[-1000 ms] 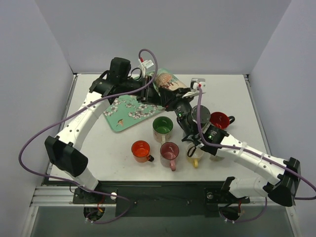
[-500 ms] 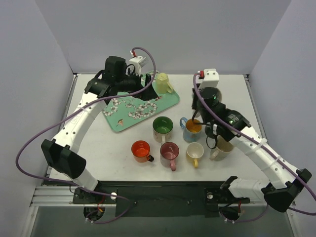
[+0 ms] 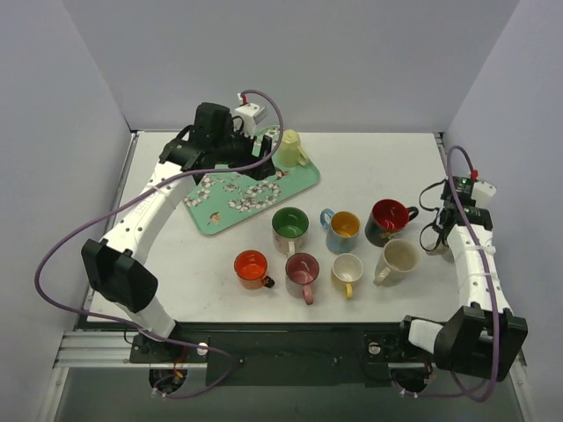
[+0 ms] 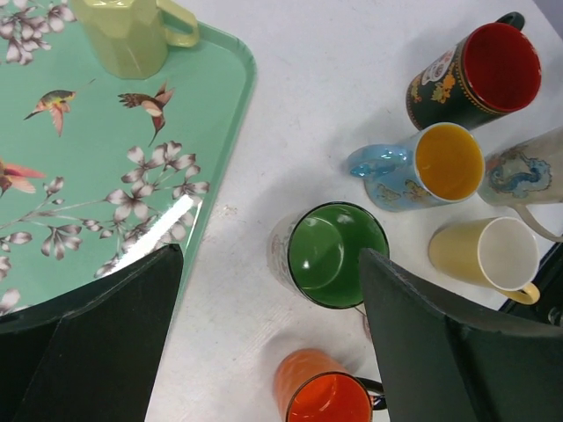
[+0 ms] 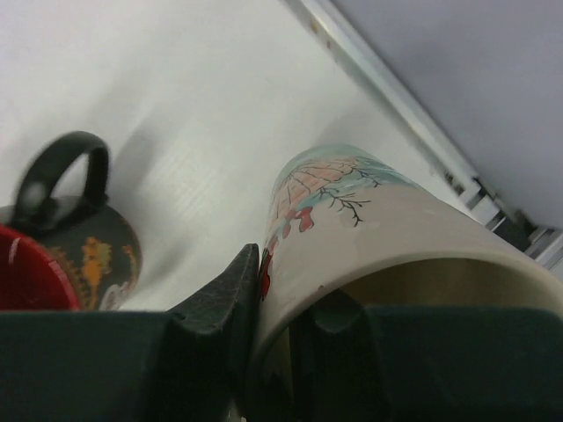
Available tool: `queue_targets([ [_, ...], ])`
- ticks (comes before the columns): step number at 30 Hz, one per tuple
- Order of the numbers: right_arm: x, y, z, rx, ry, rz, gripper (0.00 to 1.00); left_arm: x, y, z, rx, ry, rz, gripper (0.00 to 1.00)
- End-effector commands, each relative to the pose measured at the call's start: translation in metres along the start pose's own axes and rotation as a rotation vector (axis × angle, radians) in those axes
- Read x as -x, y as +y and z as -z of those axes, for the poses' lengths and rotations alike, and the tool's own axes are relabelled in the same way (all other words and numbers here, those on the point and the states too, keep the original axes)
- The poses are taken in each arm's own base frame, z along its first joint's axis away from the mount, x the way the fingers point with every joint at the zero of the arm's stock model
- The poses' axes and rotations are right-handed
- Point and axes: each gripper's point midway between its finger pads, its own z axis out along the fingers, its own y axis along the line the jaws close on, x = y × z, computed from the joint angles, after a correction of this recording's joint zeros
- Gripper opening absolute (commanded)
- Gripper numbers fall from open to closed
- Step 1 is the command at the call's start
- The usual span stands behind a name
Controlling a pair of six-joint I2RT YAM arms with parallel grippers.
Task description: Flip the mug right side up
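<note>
Yellow mug [image 3: 288, 148] | upside down on tray [image 3: 214, 214], unmoved | left jaws apart | right arm [image 3: 471, 255] pulled back, jaws unclear

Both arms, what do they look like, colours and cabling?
The left arm and right arm have white shells with black joints and bases. A purple cable trails along each. The fingers are dark matte wedges.

Bright, even light from above fills the overhead view, casting only faint, soft shadows on the white table [image 3: 378, 167]. In the left wrist view a white glare patch lies on the tray [image 4: 180, 215], and the left tool [image 4: 273, 352] is dark and featureless. The right wrist view shows the cream mug [image 5: 369, 229] close and softly focused.
</note>
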Motion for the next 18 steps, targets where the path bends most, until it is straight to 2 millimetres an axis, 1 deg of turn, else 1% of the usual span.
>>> queue_targets([
  [1,0.000,0.006,-0.033,0.059,0.028,-0.175,0.00,0.009,0.017,-0.011,0.060,-0.036,-0.050,0.92],
  [2,-0.010,0.006,-0.043,0.050,0.069,-0.172,0.00,0.008,0.022,-0.015,0.078,-0.031,-0.046,0.92],
  [3,-0.013,0.007,-0.047,0.043,0.081,-0.167,0.00,0.010,0.026,-0.018,0.093,-0.037,-0.046,0.92],
  [4,-0.020,0.006,-0.054,0.030,0.108,-0.158,0.00,0.008,0.031,-0.024,0.113,-0.033,-0.043,0.92],
  [5,-0.024,0.006,-0.058,0.024,0.119,-0.160,0.00,0.011,0.034,-0.027,0.128,-0.046,-0.029,0.92],
  [6,-0.031,0.005,-0.064,0.018,0.145,-0.157,0.00,0.012,0.041,-0.032,0.157,-0.048,-0.020,0.93],
  [7,-0.033,0.007,-0.067,0.026,0.148,-0.165,0.00,0.018,0.045,-0.036,0.173,-0.074,0.003,0.93],
  [8,-0.041,0.006,-0.072,0.025,0.175,-0.170,0.00,0.019,0.051,-0.044,0.198,-0.072,0.019,0.92],
  [9,-0.046,0.006,-0.076,0.023,0.189,-0.174,0.00,0.022,0.052,-0.048,0.203,-0.081,0.039,0.93],
  [13,-0.055,0.003,-0.082,0.026,0.215,-0.181,0.00,0.029,0.068,-0.075,0.275,-0.084,0.102,0.93],
  [14,-0.056,0.004,-0.082,0.030,0.216,-0.177,0.00,0.032,0.074,-0.085,0.301,-0.087,0.103,0.93],
  [15,-0.056,0.004,-0.083,0.031,0.220,-0.175,0.02,0.025,0.083,-0.098,0.351,-0.073,0.115,0.93],
  [16,-0.059,0.004,-0.083,0.035,0.230,-0.166,0.11,0.038,0.083,-0.098,0.372,-0.106,0.117,0.93],
  [17,-0.058,0.004,-0.082,0.035,0.229,-0.167,0.24,0.042,0.084,-0.108,0.398,-0.114,0.113,0.93],
  [18,-0.060,0.003,-0.081,0.032,0.236,-0.164,0.30,0.043,0.085,-0.113,0.413,-0.116,0.109,0.93],
])
